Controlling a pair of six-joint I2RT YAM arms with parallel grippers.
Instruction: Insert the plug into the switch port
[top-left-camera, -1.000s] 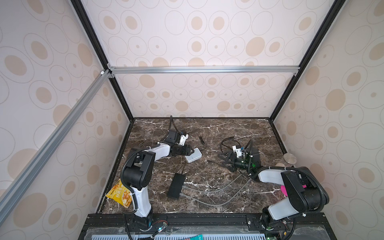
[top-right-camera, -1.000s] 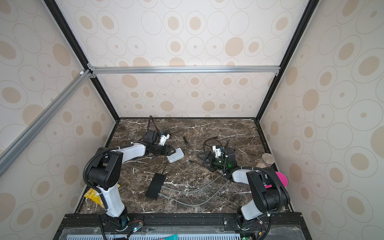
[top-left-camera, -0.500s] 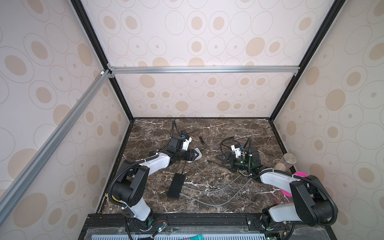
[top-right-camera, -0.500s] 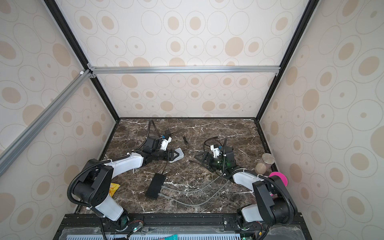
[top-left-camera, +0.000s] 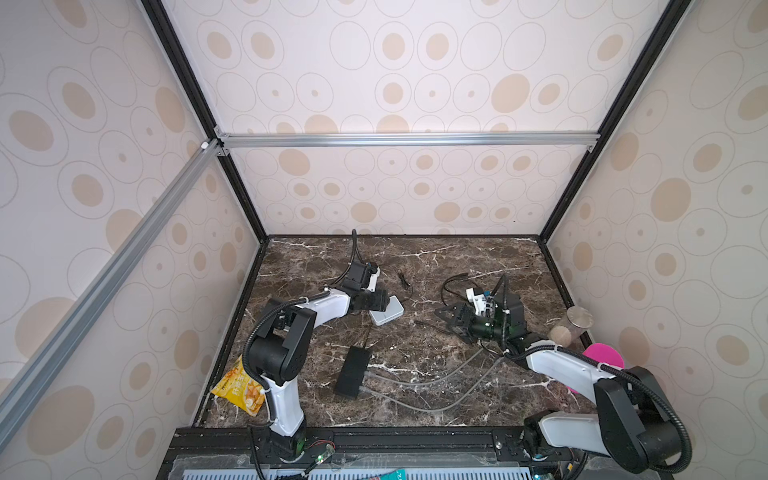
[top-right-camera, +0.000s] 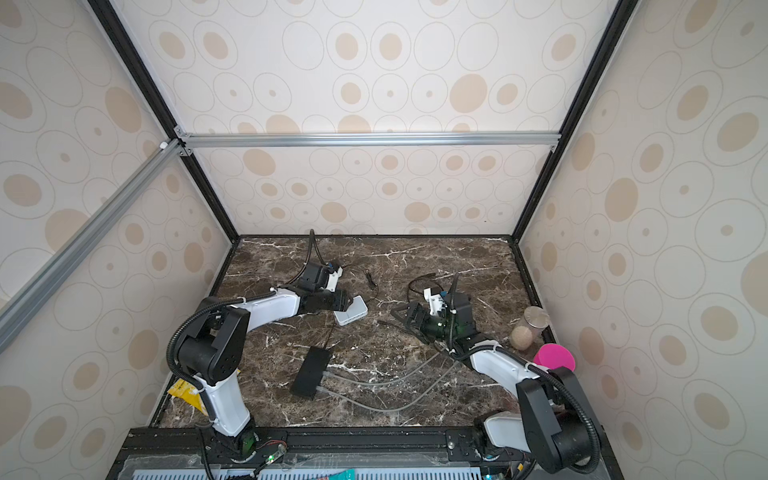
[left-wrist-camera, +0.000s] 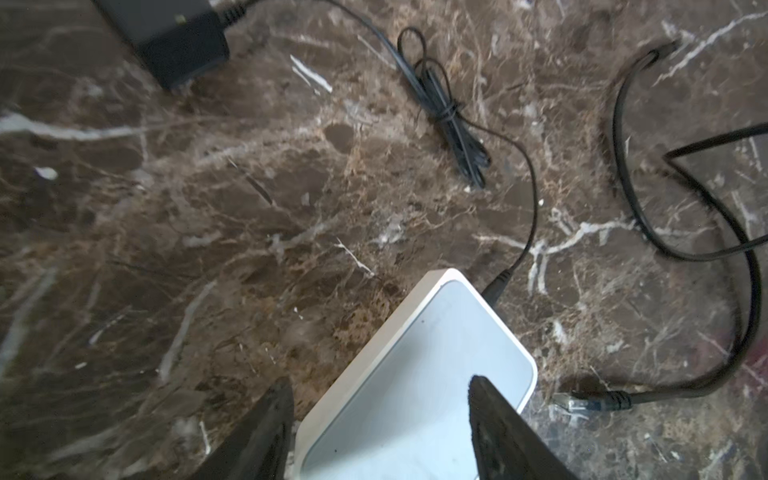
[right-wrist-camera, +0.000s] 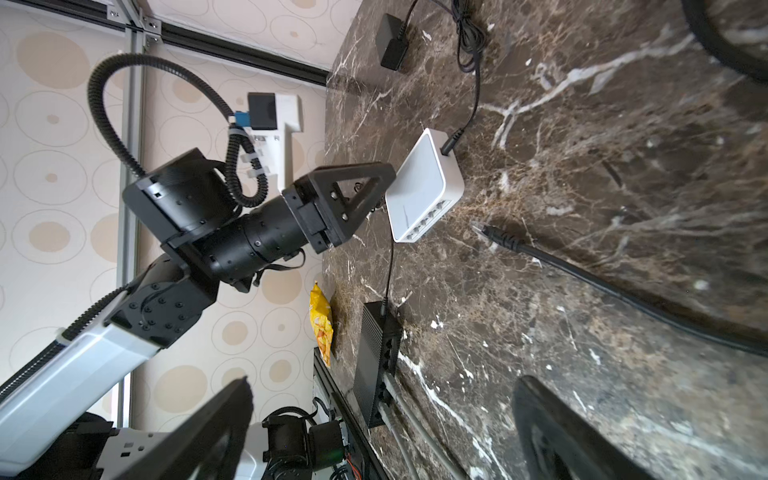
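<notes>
White switch (top-left-camera: 386, 312): we see it on the marble tabletop (top-left-camera: 457, 266), just 11 o'clock of the table's middle in both top views. Its port row (right-wrist-camera: 428, 218) is turned to about 4 o'clock. We judge that this facing gives the plug a straight run in.

Left gripper (left-wrist-camera: 380, 381): its jaws stand parted astride the switch's end away from the power lead. One finger sits beside the case's long edge with a sliver of marble showing, the other over the top face. We read this as a released, steadying pose, not a clamp. Whether a pad brushes the case we cannot tell from the wrist view.

Plug (right-wrist-camera: 482, 229): the clear-tipped network plug lies loose on the marble just 4 o'clock of the switch. Its nose points toward the ports but is apart from them, and nothing grasps it.

Right gripper (right-wrist-camera: 384, 380): its jaws are spread wide and empty, well above the table at 3 o'clock of the plug and near its black cable (right-wrist-camera: 623, 291). We judge it is lined up to pick up the plug.

Power lead (left-wrist-camera: 498, 286): it is seated in the side next to the ports, leaving the port side free.

Black hub (top-left-camera: 353, 372): it lies at 7 o'clock of the switch with two grey cables (top-left-camera: 415, 384) in its ports, clear of the work.

Stage: nothing is inserted yet, and we judge that grasping the plug comes first.
</notes>
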